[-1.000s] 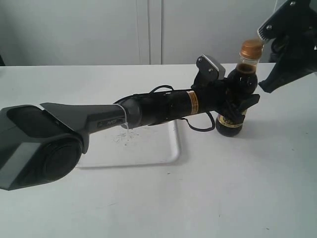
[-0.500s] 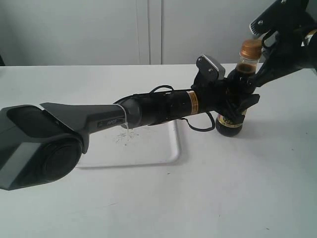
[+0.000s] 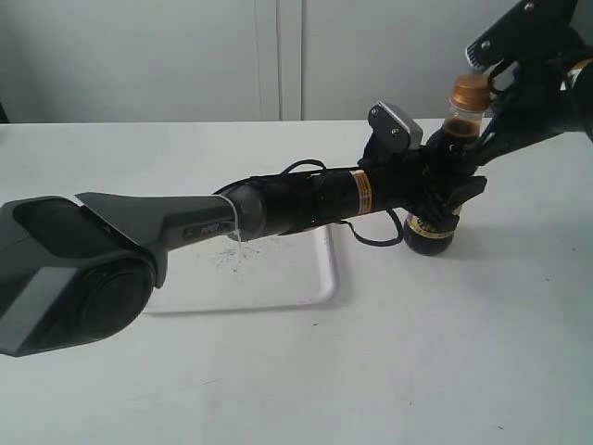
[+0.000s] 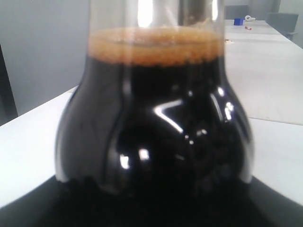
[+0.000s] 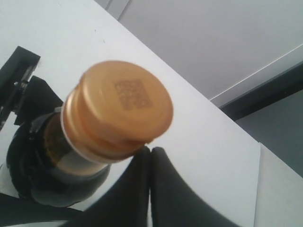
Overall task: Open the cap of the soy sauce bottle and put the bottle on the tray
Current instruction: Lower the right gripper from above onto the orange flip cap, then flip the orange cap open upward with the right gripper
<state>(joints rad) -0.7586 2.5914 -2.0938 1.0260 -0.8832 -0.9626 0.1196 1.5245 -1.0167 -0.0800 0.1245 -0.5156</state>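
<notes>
Right wrist view: right fingers closed beside cap; left fingers grip soy sauce bottle.

The place looks like a lab or office room: a plain white bench, bare pale wall panels, and more white tables beyond.

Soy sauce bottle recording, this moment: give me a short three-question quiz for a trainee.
1. True or false: the cap is flipped open.
2. The soy sauce bottle is: A) on the tray; B) upright, off the tray, to its right in the exterior view; C) lying on its side.
3. Which gripper clasps the bottle's body?
Key: 1 false; 2 B; 3 the left gripper.
</notes>
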